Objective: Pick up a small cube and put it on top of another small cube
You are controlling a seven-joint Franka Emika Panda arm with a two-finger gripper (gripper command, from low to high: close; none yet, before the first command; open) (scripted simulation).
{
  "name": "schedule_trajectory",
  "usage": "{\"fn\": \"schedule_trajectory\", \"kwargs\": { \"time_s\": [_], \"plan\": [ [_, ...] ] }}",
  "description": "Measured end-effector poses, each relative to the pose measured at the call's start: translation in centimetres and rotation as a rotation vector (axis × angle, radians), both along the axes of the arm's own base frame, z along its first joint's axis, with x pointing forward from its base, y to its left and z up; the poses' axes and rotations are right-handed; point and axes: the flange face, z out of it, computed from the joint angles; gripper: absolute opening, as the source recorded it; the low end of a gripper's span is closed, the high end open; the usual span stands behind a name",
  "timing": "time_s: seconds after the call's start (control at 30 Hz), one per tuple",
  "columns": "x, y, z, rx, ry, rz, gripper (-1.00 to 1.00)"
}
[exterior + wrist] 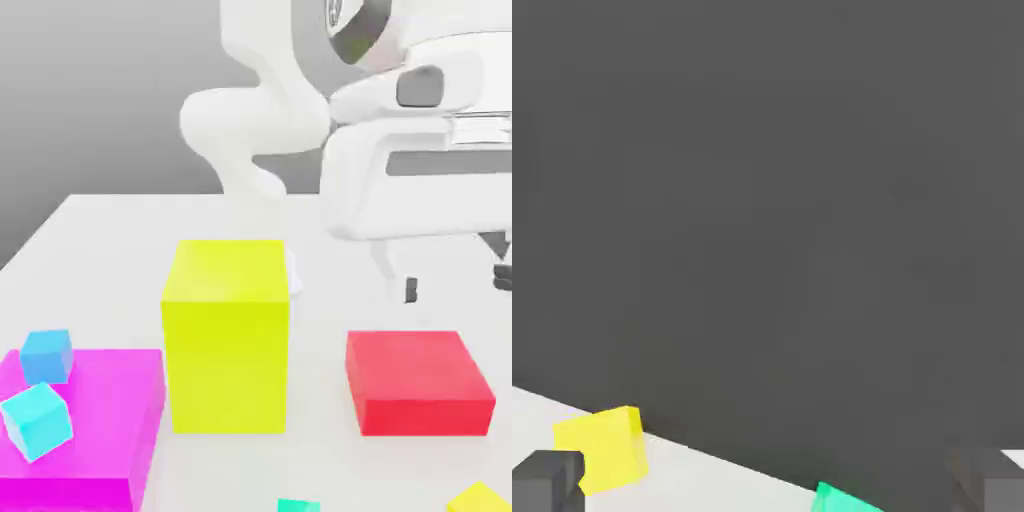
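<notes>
1. The end effector (452, 285) hangs above the desk (120, 230), over the red block (420, 380) in the exterior view. Its fingers stand wide apart and hold nothing.
2. The small yellow cube (604, 450) lies on the desk near the front edge, at the exterior view's lower right corner; the hand view shows it just beside one fingertip (547, 482), not between the two.
3. The small turquoise cube (847, 498) sits near it on the same edge, apart from it — not touching.
4. The step in hand looks like the approach: nothing is gripped yet.
5. The next move, as I judge it, calls for bringing the open fingers over the small yellow cube, squaring to its faces and lowering — well clear of the tall yellow block (228, 335).
</notes>
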Motion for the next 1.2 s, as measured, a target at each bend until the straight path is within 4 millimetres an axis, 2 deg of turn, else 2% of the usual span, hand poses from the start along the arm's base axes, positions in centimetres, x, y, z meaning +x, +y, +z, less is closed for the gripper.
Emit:
{"fn": "schedule_trajectory", "kwargs": {
  "time_s": [0.17,0.33,0.47,0.5,0.67,0.7,0.77,0.83,0.87,0.93,1.03,1.13,1.2],
  "plan": [
    [0.4,3.3,-8.7,-0.024,0.113,0.074,0.00],
    [-0.9,6.7,-17.6,-0.043,0.227,0.157,0.00],
    [-1.2,7.4,-24.1,-0.046,0.250,0.172,0.00],
    [-1.2,7.4,-25.3,-0.046,0.250,0.173,-1.00],
    [-1.2,7.4,-25.3,-0.045,0.251,0.173,-1.00],
    [-1.3,7.4,-25.9,-0.046,0.251,0.173,-1.00],
    [-1.2,7.5,-24.3,-0.046,0.251,0.173,-1.00],
    [-1.2,7.5,-21.5,-0.045,0.252,0.173,-1.00],
    [-1.1,6.8,-20.1,-0.045,0.252,0.156,-1.00],
    [0.4,1.9,-18.1,-0.043,0.252,0.019,-1.00],
    [1.5,-5.6,-15.9,-0.030,0.252,-0.188,-1.00],
    [1.5,-13.1,-13.7,-0.009,0.251,-0.397,-1.00],
    [0.8,-18.1,-12.2,0.009,0.250,-0.540,-1.00]
  ]
}}
